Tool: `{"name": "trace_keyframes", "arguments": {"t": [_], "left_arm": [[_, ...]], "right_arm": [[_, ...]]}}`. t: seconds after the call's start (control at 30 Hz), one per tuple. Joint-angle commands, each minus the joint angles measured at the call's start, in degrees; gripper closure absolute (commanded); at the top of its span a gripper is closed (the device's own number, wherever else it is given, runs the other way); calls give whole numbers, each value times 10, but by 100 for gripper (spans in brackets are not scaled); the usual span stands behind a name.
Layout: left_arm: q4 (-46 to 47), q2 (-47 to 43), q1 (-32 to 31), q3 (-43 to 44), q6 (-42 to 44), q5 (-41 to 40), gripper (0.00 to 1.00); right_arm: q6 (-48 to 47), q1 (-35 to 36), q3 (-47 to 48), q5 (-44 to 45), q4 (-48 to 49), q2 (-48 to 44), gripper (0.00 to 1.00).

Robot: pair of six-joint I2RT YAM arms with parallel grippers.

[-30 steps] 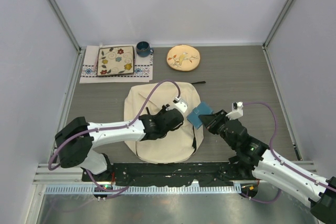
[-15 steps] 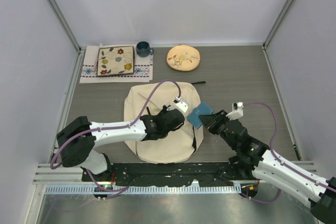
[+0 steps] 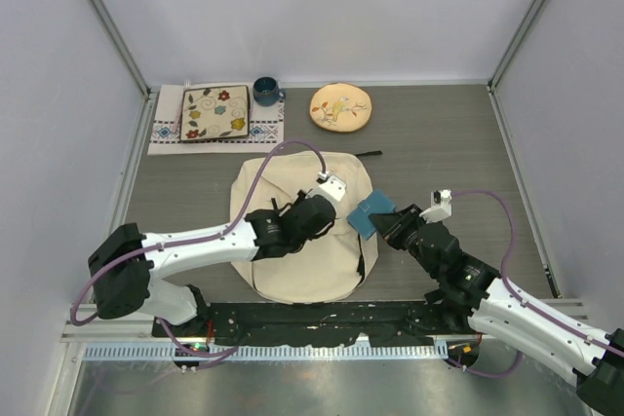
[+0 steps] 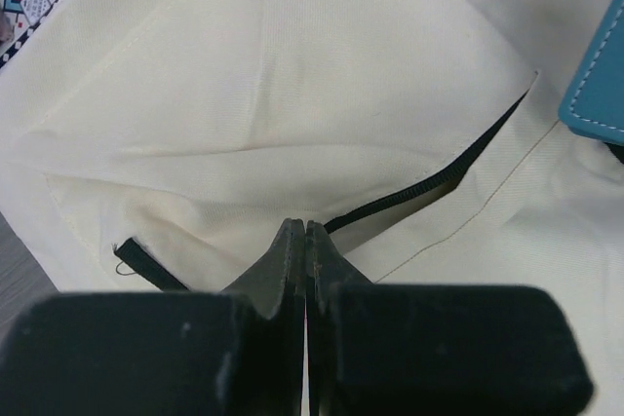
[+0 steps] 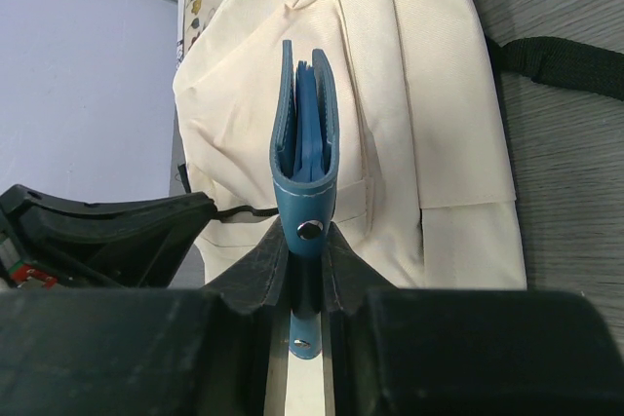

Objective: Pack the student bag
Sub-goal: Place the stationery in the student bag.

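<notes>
The student bag (image 3: 263, 182) is a cream backpack lying flat at the table's middle front. My left gripper (image 3: 317, 221) rests on its top face, jaws shut at the black zipper line (image 4: 429, 187) of a partly open pocket; what they pinch is hidden. In the left wrist view the gripper (image 4: 305, 226) touches the bag (image 4: 341, 65). My right gripper (image 3: 390, 223) is shut on a blue wallet (image 3: 370, 213), held upright (image 5: 307, 143) just off the bag's right edge (image 5: 429, 94). The wallet's corner shows in the left wrist view (image 4: 595, 75).
A square floral plate (image 3: 216, 112) on a patterned mat, a blue mug (image 3: 265, 92) and a round yellowish plate (image 3: 341, 107) stand along the back. A black strap (image 5: 565, 65) trails from the bag onto the grey table on the right.
My left gripper has risen a little, and its elbow swung left. The right arm and the wallet have not moved.
</notes>
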Motion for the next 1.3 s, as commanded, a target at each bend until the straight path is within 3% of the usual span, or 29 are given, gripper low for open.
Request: {"name": "trace_keyframes", "arguments": {"t": [0.0, 0.1, 0.17, 0.53, 0.77, 1.03, 1.27], "left_arm": [[6, -22, 9, 19, -21, 50, 88], [12, -18, 16, 22, -29, 88, 33], [16, -9, 30, 24, -40, 109, 27], [10, 4, 88, 51, -31, 109, 22], [-3, 7, 132, 66, 37, 154, 17], [-30, 29, 140, 60, 88, 139, 16], [-23, -42, 140, 52, 74, 199, 13]], "right_arm": [[7, -1, 2, 13, 24, -6, 98], [5, -1, 3, 13, 24, -6, 98], [5, -1, 3, 12, 24, -6, 98], [7, -1, -2, 16, 6, -19, 98], [7, -1, -2, 17, 7, -18, 98], [9, -1, -3, 16, 7, -17, 98], [13, -1, -9, 16, 12, -15, 97]]}}
